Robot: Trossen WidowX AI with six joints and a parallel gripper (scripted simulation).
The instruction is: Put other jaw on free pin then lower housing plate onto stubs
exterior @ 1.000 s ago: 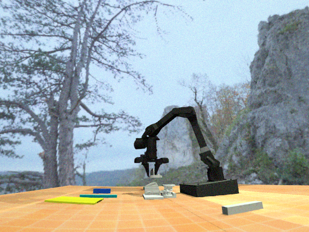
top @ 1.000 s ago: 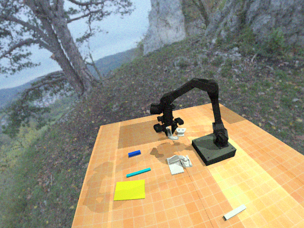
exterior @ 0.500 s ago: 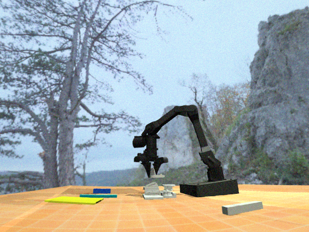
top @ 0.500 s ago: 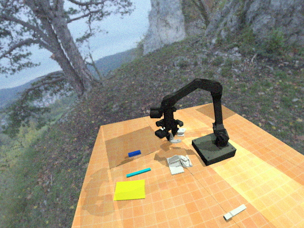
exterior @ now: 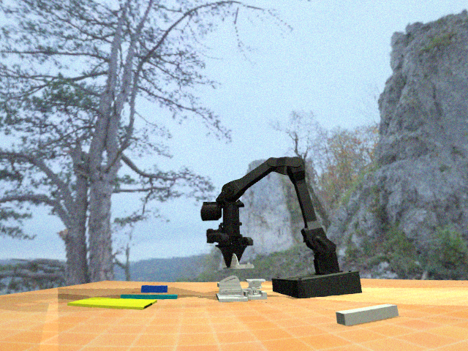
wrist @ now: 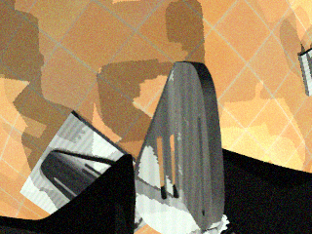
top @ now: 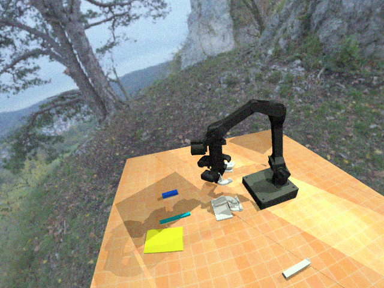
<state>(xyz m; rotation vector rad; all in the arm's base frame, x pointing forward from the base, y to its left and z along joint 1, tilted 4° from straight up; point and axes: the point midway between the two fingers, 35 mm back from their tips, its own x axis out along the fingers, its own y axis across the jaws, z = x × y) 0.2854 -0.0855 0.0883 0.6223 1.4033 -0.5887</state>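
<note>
My gripper [top: 218, 180] [exterior: 231, 262] [wrist: 168, 159] is shut on the loose jaw, a pale grey piece [top: 225, 182] [exterior: 243, 266] [wrist: 195, 146] with a tall slotted fin and a flat toothed end. It is held in the air above and behind the white base [top: 224, 215] [exterior: 231, 297] [wrist: 82, 134]. The seated jaw [top: 220, 200] [exterior: 230, 284] [wrist: 60, 173] rises from the base with its own fin. The held jaw is apart from it. The white housing plate [top: 230, 167] [wrist: 306, 73] lies behind the gripper, partly hidden. The free pin cannot be made out clearly.
A blue block [top: 170, 194] [exterior: 153, 289], a teal bar [top: 174, 218] [exterior: 148, 296] and a yellow sheet [top: 164, 240] [exterior: 113, 303] lie left of the base. A pale bar [top: 296, 268] [exterior: 367, 314] lies at the front right. The arm's dark pedestal [top: 269, 189] [exterior: 316, 285] stands right of the base.
</note>
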